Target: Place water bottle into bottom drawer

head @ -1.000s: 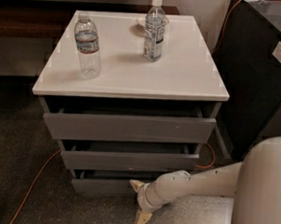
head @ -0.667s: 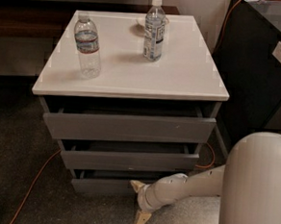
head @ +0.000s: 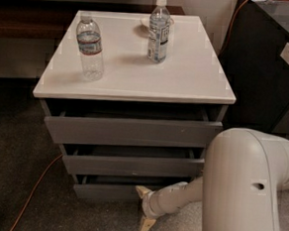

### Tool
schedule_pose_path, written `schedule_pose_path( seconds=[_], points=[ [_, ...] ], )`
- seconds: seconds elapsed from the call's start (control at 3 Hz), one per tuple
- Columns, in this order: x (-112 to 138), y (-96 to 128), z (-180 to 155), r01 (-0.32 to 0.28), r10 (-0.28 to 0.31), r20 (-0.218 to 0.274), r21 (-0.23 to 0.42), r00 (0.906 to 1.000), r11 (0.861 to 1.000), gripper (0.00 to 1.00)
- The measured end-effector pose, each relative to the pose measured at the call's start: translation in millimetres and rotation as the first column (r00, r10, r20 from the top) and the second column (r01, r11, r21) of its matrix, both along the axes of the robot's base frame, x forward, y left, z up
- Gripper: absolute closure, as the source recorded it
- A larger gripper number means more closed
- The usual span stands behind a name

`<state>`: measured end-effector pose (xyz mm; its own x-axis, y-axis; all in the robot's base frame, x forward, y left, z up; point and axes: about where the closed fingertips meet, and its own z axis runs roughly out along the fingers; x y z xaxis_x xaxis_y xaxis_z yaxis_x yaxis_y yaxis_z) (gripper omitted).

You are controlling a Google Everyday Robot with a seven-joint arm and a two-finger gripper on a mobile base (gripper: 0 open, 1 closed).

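Note:
The water bottle (head: 89, 47), short and clear with a white cap and a red-banded label, stands upright on the cabinet's white top (head: 186, 80), near its left side. The bottom drawer (head: 107, 191) is the lowest of three grey fronts, with a dark gap above it. My gripper (head: 143, 209) is low at floor level, just in front of the bottom drawer's right half. It is open and empty, with one fingertip (head: 141, 190) at the drawer front and the other fingertip (head: 145, 226) nearer the floor. The bottle is far above the gripper.
A taller slim bottle (head: 159, 31) stands at the back middle of the top, with a small dish (head: 145, 22) behind it. A black cabinet (head: 266, 71) stands on the right. An orange cable (head: 35, 189) runs along the floor on the left. My bulky white arm (head: 243, 189) fills the lower right.
My arm's white elbow has swung further left into view and looks larger. The gripper stays by the bottom drawer. Both bottles are unmoved.

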<state>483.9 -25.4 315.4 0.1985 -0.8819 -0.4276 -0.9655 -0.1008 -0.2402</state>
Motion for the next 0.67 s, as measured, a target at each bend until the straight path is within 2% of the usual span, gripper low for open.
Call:
schedule_pose_path(
  seconds=[0.33,0.67],
  points=[
    [7.4,-11.4,-15.9,0.024,-0.023,0.028,-0.023,0.9993,0.999,0.0],
    [17.2,-23.2,-35.6,0.052,-0.049,0.081,-0.039,0.9955,0.998,0.0]
  ],
)
